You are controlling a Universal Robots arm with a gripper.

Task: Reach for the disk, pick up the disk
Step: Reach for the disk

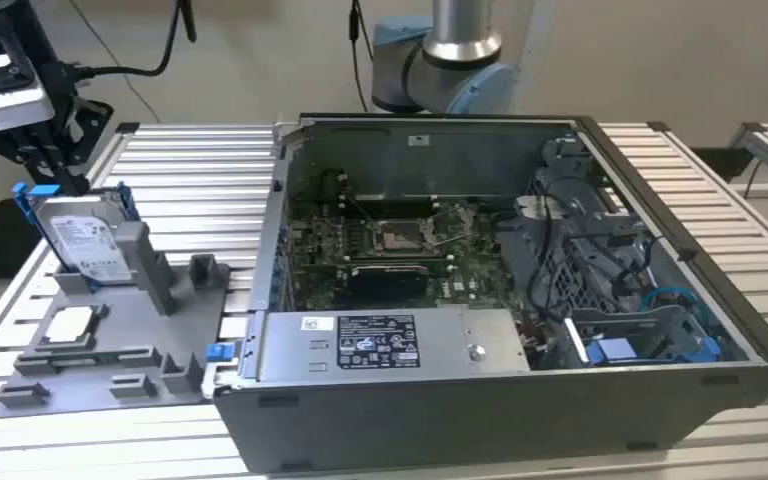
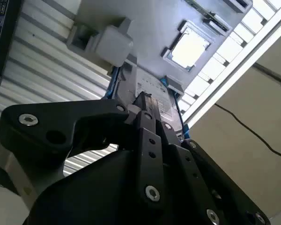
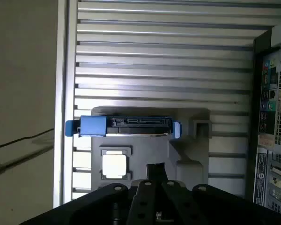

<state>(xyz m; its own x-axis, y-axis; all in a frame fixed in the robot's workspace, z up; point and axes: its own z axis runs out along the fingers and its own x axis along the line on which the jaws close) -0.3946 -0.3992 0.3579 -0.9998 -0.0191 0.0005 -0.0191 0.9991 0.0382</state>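
The disk (image 1: 85, 238) stands on edge in a grey fixture (image 1: 157, 345) at the exterior view's left. It is a silver drive with a white label and a blue frame. My black gripper (image 1: 61, 178) hangs right over its top edge, fingers drawn together and holding nothing. Whether the tips touch the drive, I cannot tell. In the first wrist view, the disk's (image 3: 126, 126) connector edge and blue frame lie beyond my gripper (image 3: 154, 168). In the second wrist view, my gripper (image 2: 141, 101) points at the disk's (image 2: 154, 91) labelled face.
A small square processor chip (image 1: 71, 325) lies flat on the fixture in front of the disk. An open computer case (image 1: 491, 300) takes up the middle and the exterior view's right, with a blue bracket (image 1: 618, 350) inside. The slatted metal table (image 1: 184, 180) ends close to the fixture.
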